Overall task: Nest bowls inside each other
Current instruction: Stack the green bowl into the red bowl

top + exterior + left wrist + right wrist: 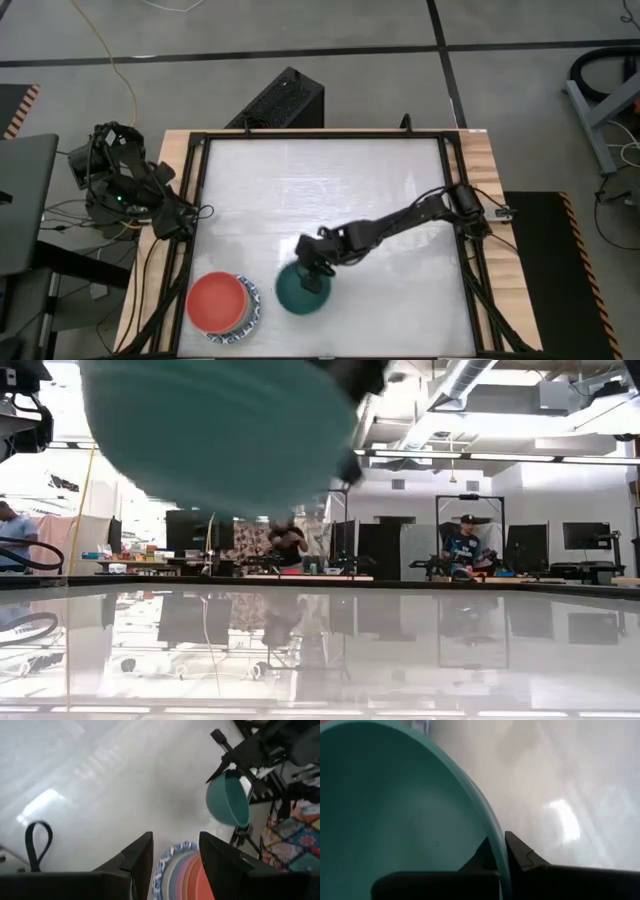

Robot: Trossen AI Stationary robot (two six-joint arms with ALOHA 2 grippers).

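Dark green bowl (215, 435) is filling the near upper part of the low view, hanging clear of the glossy tabletop (330, 190) with its rim pinched between the closed fingers of the right gripper (501, 851), one finger inside the wall and one outside. Judging by this, the carrying step is in hand: the last loose bowl is travelling toward the left gripper. Just beside it, at the table's near-left corner, the stack of nested bowls (222, 304) is sitting with a red bowl (215, 300) uppermost and a blue-patterned rim (251, 309) showing at its outer edge. Next move is calling for carrying the green bowl up and away from the stack, toward the left gripper. Stack is lying close to the black table frame (190, 240), so room on that side is tight; everything farther out is open. Left gripper (175, 857) is waiting above the middle of the table's left edge, fingers partly apart, holding nothing.
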